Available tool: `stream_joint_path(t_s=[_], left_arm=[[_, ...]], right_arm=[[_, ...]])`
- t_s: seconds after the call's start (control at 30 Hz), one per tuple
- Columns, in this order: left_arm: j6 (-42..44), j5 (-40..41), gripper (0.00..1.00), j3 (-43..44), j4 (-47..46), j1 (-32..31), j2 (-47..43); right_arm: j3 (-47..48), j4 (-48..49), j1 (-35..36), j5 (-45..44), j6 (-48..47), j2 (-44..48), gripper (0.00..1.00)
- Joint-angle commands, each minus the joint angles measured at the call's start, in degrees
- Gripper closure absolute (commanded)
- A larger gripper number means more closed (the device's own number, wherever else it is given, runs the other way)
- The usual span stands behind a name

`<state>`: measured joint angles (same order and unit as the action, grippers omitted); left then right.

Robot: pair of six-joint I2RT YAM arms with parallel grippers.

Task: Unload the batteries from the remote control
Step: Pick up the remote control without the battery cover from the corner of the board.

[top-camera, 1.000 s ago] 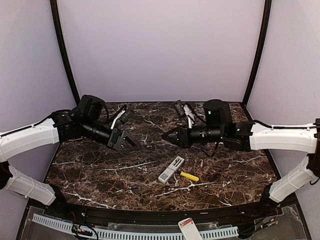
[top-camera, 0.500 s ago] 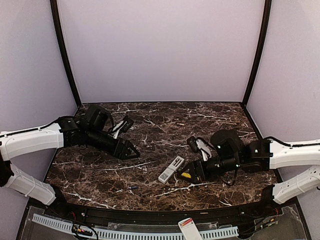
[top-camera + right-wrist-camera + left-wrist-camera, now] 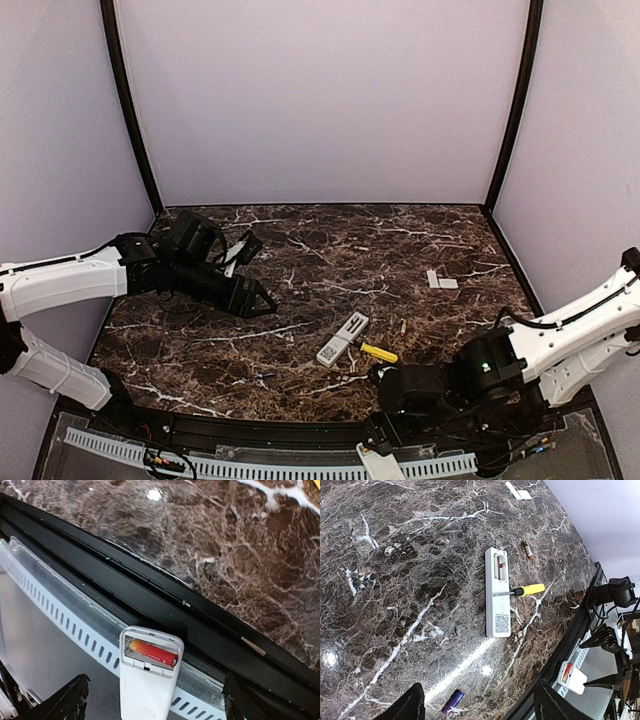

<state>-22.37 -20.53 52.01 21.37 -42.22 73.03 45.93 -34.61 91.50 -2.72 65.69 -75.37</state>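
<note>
My left gripper (image 3: 268, 303) hangs over the left-middle of the table (image 3: 200, 340), fingers spread and holding nothing. My right gripper (image 3: 155, 687) is down past the table's near edge, right of centre. Its fingers are spread wide either side of a second remote (image 3: 149, 690) lying on the slotted ledge (image 3: 75, 625), and they grip nothing.

I judge the step in hand to be getting the cell out of that remote: its bay is open and a red battery (image 3: 154, 652) lies inside. The next move calls for working a fingertip under one end to lever it up, or for pinching the remote and tipping it. The cell sits low between the bay walls, so a straight pinch looks awkward.

Left to right on the table:
- A purple battery (image 3: 452, 701) lies loose near the near edge.
- Right of it is the white remote on the table (image 3: 498, 592), back up and bay open, with something reddish-brown in the slot. I cannot tell whether that is a cell.
- The yellow-handled screwdriver (image 3: 530, 589) rests its tip on that remote.
- Just right of that, a dark battery (image 3: 527, 549) lies loose.
- Far right lie small white pieces (image 3: 441, 281).
</note>
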Motion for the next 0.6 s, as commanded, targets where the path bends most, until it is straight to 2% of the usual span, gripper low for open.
stream_joint_path(t_s=[0.0,0.37,0.47,0.57], left_arm=[[0.20,1.40,0.25,-0.88,2.42,0.39,-2.20],[2.12,1.21,0.22,-1.31,3.19,0.98,-3.11],[2.18,1.03,0.21,-1.67,2.89,1.21,-3.28],[2.44,1.00,0.21,-1.69,2.77,1.33,-3.42]], right_arm=[[4.50,-5.09,2.99,-1.86,7.19,-6.44,0.07],[12.58,-6.93,6.43,0.48,8.94,-19.17,0.07],[14.82,-9.82,6.62,0.39,9.30,-21.91,0.12],[15.59,-12.40,6.61,0.68,10.46,-24.37,0.23]])
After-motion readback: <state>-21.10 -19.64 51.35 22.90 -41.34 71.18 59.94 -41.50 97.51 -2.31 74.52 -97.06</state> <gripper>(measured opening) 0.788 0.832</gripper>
